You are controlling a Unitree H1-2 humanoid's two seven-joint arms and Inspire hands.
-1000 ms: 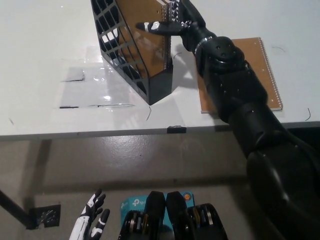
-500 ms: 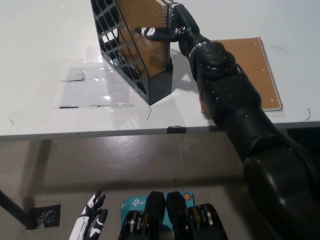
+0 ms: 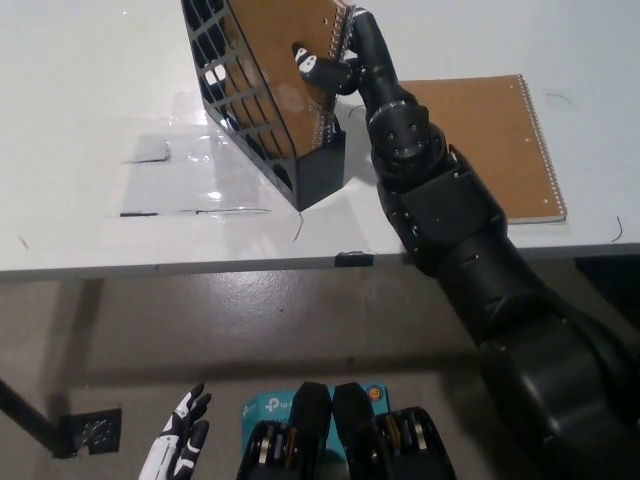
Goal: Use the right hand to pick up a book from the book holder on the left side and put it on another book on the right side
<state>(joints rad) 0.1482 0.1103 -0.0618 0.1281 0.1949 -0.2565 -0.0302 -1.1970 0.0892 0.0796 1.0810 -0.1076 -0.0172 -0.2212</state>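
Note:
A black mesh book holder (image 3: pixel 250 120) stands on the white table (image 3: pixel 100 210), left of centre. A brown spiral-bound book (image 3: pixel 275 45) leans inside it. My black right hand (image 3: pixel 345 60) is at that book's spiral edge, its thumb pressed on the front cover and its fingers behind the edge, shut on the book. A second brown spiral book (image 3: pixel 490 130) lies flat on the table to the right, partly covered by my right arm. My white left hand (image 3: pixel 180 445) hangs low at the lower left, below table level, fingers apart and holding nothing.
Tape marks (image 3: pixel 150 152) and a glossy patch lie on the table left of the holder. The table's front edge (image 3: pixel 200 265) runs across the middle of the view. A blue box (image 3: pixel 268 405) sits on the floor below.
My right thumb has drawn in from stretched across the cover to a tight pinch near the spiral edge. The arm has swung left, uncovering more of the flat book. The left hand sank slightly.

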